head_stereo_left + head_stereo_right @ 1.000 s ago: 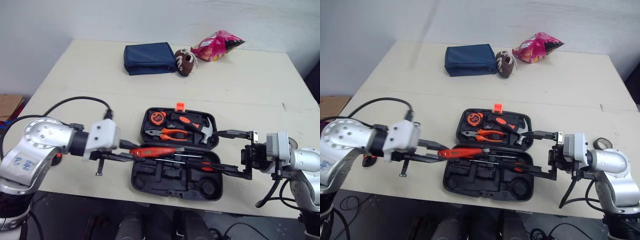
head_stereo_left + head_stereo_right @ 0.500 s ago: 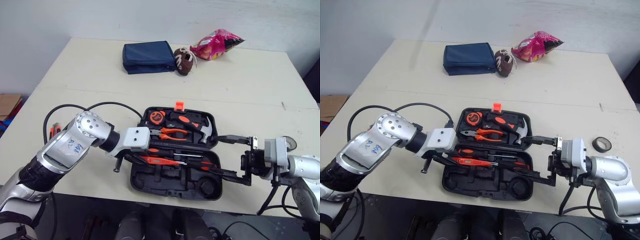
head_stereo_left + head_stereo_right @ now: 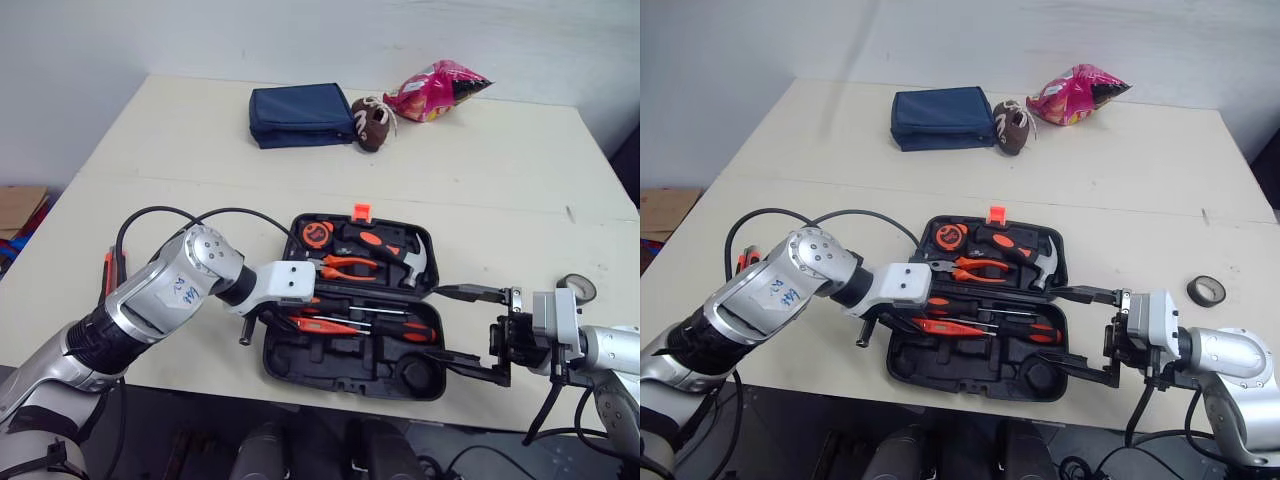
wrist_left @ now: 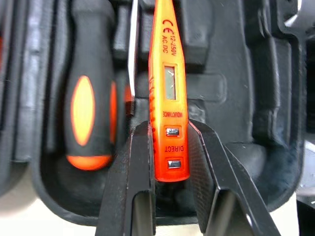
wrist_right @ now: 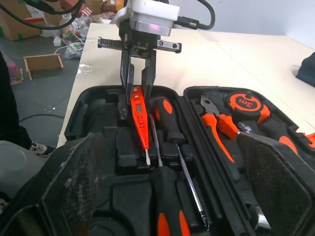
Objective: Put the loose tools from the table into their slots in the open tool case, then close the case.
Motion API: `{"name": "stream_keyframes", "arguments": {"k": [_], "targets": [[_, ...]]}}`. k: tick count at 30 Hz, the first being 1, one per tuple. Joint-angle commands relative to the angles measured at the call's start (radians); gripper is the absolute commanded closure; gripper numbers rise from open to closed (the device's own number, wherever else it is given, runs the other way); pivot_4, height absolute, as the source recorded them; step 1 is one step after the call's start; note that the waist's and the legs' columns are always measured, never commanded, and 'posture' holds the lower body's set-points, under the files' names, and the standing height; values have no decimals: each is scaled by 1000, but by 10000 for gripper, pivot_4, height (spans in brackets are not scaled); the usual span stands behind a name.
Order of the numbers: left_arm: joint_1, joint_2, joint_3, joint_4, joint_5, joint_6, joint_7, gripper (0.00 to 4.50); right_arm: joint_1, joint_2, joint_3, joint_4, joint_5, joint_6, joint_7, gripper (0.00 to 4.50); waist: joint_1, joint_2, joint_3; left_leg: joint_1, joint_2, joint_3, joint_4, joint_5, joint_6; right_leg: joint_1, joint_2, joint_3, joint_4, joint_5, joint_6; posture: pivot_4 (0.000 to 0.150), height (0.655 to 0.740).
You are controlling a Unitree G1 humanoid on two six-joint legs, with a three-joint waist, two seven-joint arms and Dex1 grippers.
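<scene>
Tester pen [image 4: 166,98] lowered into tool case [image 3: 330,365] | left fingers [image 4: 138,172] grip it | right fingers [image 5: 74,187] spread | seating unclear

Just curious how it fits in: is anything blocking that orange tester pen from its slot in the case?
Nothing visible does. The left gripper holds the tester pen by its end, low over the case's near half, right beside a screwdriver lying there.

Orange tester pen [image 4: 169,88]: CE, 12-250V AC.DC, INDUCTANCE, DIRECT; tape measure [image 5: 244,102]: 3m.
</scene>
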Motion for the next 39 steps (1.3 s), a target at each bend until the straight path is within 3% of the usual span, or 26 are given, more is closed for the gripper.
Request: {"name": "stream_keyframes", "arguments": {"k": [1,11,28,34,39], "targets": [[-4,12,-13,-37,11,-1,-16,41918,8,-2,-30,-31,17,-17,0,0,2,0,0,0,0,0,0,0,0,0,0,0,0,0,0,1500,7400],[-13,33,-52,23,109,-20,8,41918,6,9,-19,-17,8,-35,0,0,4,0,0,1,0,0,0,0,0,1,1,0,0,0,0,1500,7400],[-4,40,-49,-15,130,-31,-3,41918,32,25,-15,48,-5,-110,40,0,2,0,0,2,0,0,2,0,0,2,1,0,2,0,0,1500,7400],[-12,16,21,-46,67,-3,0,14106,26,28,-9,64,-6,-118,49,0,2,0,0,1,0,-1,3,0,0,2,1,0,3,0,0,1500,7400],[-37,67,64,-125,-5,60,-63,14106,24,22,-2,78,1,-114,66,0,5,0,0,0,1,-2,5,0,0,2,0,-1,2,0,0,1500,7400]]}}
